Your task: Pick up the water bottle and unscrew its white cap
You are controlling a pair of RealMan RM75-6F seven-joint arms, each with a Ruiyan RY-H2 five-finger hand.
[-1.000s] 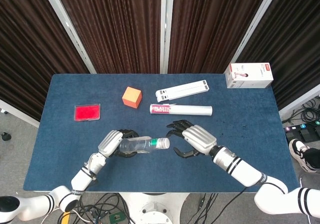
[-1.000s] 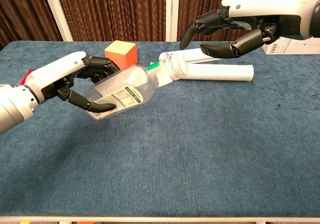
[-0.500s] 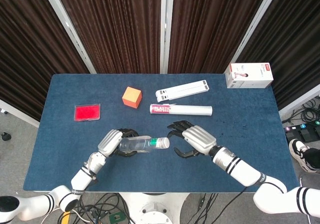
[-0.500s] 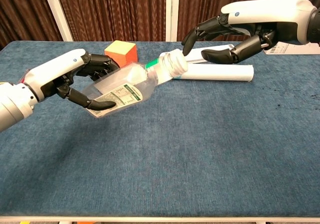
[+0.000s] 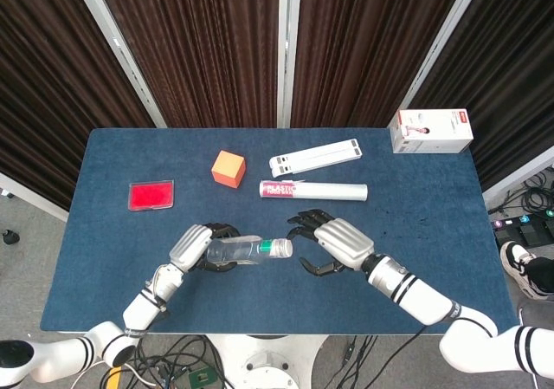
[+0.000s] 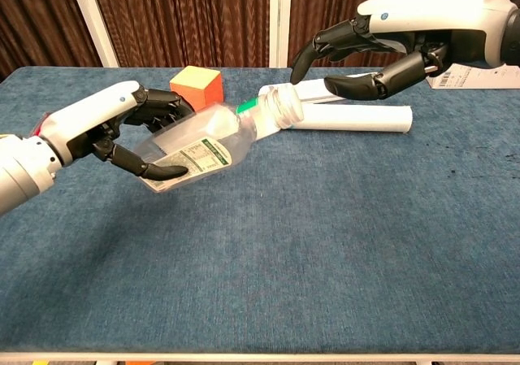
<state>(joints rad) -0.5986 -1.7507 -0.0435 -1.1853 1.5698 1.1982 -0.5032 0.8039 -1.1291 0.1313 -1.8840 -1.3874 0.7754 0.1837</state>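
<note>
My left hand grips a clear water bottle by its body and holds it above the table, tilted, neck toward the right. Its white cap sits on the neck above a green band. My right hand hovers just right of and above the cap, fingers spread around it without touching, holding nothing.
Behind the bottle lie a white tube with a pink label, a flat white strip and an orange cube. A red card lies at the left, a white box at the far right corner of the blue table.
My right hand dipped its fingers toward the cap half a second ago and has lifted slightly off it again. The bottle and my left hand barely moved.
</note>
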